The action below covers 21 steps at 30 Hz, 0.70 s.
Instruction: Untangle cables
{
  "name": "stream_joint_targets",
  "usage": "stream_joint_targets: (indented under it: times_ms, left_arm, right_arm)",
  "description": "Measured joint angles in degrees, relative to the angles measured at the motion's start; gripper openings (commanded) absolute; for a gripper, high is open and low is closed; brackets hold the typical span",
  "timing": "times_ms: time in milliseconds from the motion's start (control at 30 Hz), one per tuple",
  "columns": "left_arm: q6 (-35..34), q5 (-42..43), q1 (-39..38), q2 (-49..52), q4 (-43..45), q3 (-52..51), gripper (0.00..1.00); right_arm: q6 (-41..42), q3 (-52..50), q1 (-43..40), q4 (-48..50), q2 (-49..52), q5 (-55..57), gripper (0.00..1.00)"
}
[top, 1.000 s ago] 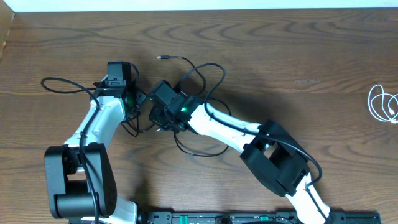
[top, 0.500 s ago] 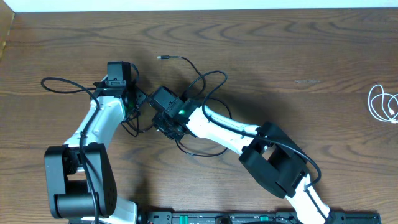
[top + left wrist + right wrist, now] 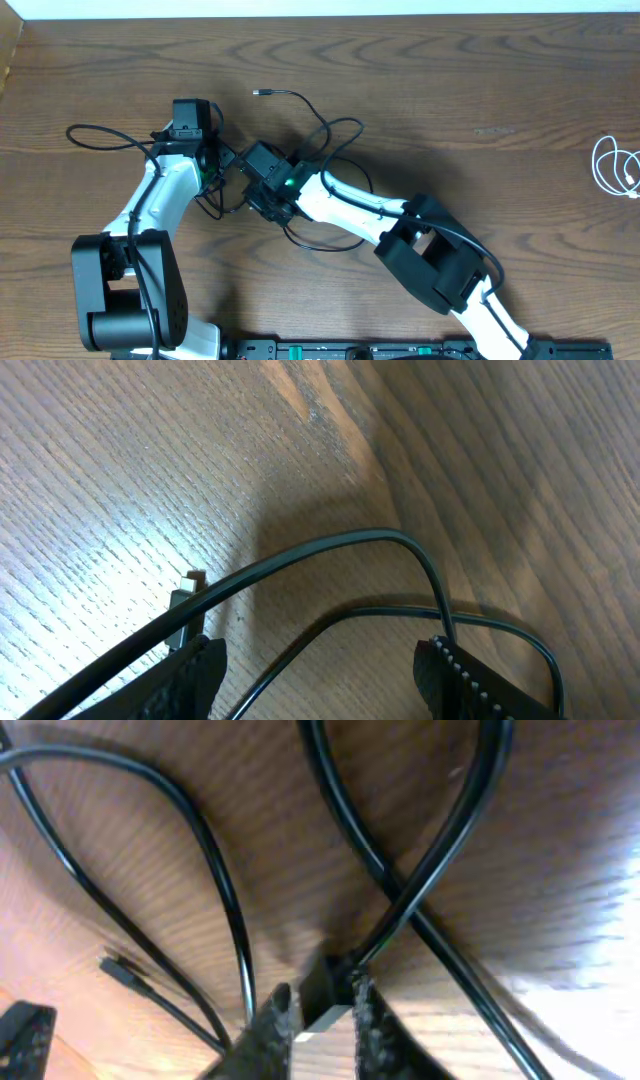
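The black cable (image 3: 335, 128) lies in crossing loops at the table's middle, one small plug end (image 3: 258, 92) lying free at the back. In the right wrist view my right gripper (image 3: 318, 1010) is shut on a dark plug (image 3: 325, 988) of that cable, where two strands (image 3: 400, 900) cross. From overhead my right gripper (image 3: 258, 192) sits low over the tangle. My left gripper (image 3: 320, 680) stands open just left of it, a black strand (image 3: 330, 550) running between its fingers without being pinched. The white cable (image 3: 612, 168) lies coiled at the far right edge.
Both arms (image 3: 160, 200) meet near the middle, their own thicker black wires looping beside them, one (image 3: 100, 135) out to the left. The wooden table (image 3: 480, 80) stretches bare between the tangle and the white coil.
My right gripper sank slightly over the tangle and stayed closed on the plug. The black loops behind it moved a little. The left arm stayed still.
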Motion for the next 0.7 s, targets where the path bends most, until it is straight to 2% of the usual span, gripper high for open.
stream_joint_targets:
  times_ms: [33,333,533,700]
  left_arm:
    - [0.00,0.00,0.00,0.00,-0.02,0.00,0.65]
    - [0.00,0.00,0.00,0.00,0.00,0.00,0.65]
    - [0.00,0.00,0.00,0.00,0.00,0.00,0.65]
    - [0.00,0.00,0.00,0.00,0.00,0.00,0.65]
  right_arm:
    - [0.13,0.11,-0.11,0.33,0.17,-0.66,0.02]
    - [-4.31,0.17,-2.71,0.28,0.42,-5.40,0.01]
    - [-11.74,0.04,-5.84,-1.44,-0.07,-6.47,0.01]
    - [-22.43,-0.46,-6.84,-2.67,-2.23,-4.46,0.01]
